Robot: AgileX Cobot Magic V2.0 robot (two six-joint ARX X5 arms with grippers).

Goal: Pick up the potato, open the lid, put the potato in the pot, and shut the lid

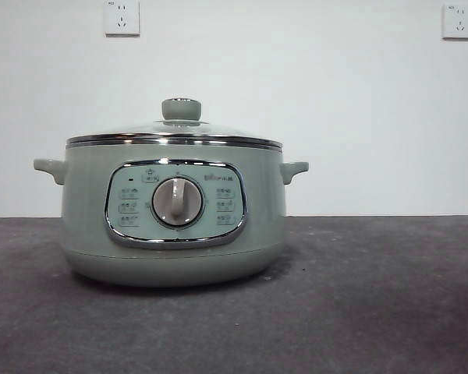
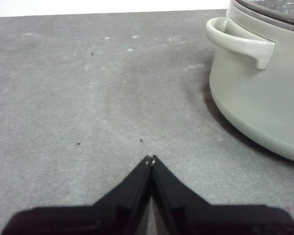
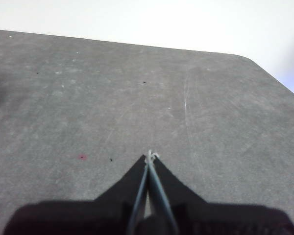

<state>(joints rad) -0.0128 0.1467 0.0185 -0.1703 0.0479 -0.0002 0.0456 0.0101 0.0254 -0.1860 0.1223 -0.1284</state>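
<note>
While the lid (image 1: pixel 175 132) sits closed on the pot (image 1: pixel 171 214), which stands upright on the dark counter (image 1: pixel 374 296), no potato shows in any view. The left tool (image 2: pixel 150 158) hangs over bare counter, jaws pressed together, the pot's side handle (image 2: pixel 240 41) at about 1 o'clock. The right tool (image 3: pixel 150 155), jaws likewise together, hangs over counter alone.
</note>
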